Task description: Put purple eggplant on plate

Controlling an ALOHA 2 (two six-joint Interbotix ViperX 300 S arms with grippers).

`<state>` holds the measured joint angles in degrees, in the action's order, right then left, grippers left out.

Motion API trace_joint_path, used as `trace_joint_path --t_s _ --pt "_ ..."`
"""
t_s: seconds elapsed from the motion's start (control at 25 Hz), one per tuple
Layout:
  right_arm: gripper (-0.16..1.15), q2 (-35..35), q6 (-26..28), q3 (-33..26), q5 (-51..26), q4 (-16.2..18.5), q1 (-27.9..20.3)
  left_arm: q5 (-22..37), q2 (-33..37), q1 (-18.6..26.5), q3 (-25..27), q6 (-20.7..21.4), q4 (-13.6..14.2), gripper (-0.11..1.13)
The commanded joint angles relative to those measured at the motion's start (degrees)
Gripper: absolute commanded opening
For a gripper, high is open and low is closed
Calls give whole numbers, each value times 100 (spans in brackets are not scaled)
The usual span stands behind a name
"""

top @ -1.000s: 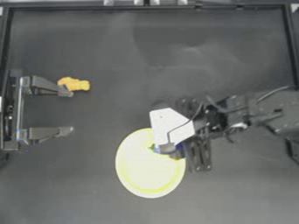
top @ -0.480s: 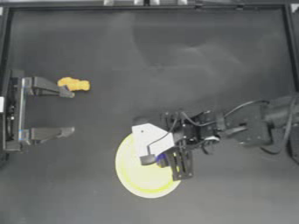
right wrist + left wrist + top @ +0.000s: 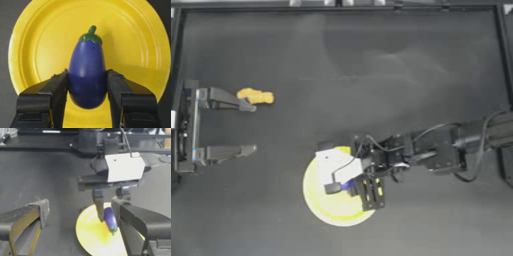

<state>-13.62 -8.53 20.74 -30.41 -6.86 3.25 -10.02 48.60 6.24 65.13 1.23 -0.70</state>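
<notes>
glossy purple eggplant [image 3: 87, 75], smooth plate [image 3: 40, 50]

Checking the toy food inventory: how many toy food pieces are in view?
2. The purple eggplant is in the right gripper over the plate; an orange-yellow piece lies by the left gripper.

No readable text, label or number anywhere.
</notes>
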Motion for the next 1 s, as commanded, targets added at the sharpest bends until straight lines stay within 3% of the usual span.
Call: trace_joint_path --t_s 0.04,0.16,0.24,0.56,1.0 --pt "24 70 -9 -141 70 -35 18 -26 -62 18 -141 0 -9 103" --pt "29 62 -44 -141 97 -35 18 -26 -70 18 -141 0 -9 103" --pt "40 70 -53 -149 97 -35 18 -26 -70 18 -141 0 -9 103" --pt "104 0 -35 -167 53 -35 53 -26 -70 18 -141 0 -9 103" --pt "102 105 -9 -229 -88 0 53 -26 -70 18 -141 0 -9 103"
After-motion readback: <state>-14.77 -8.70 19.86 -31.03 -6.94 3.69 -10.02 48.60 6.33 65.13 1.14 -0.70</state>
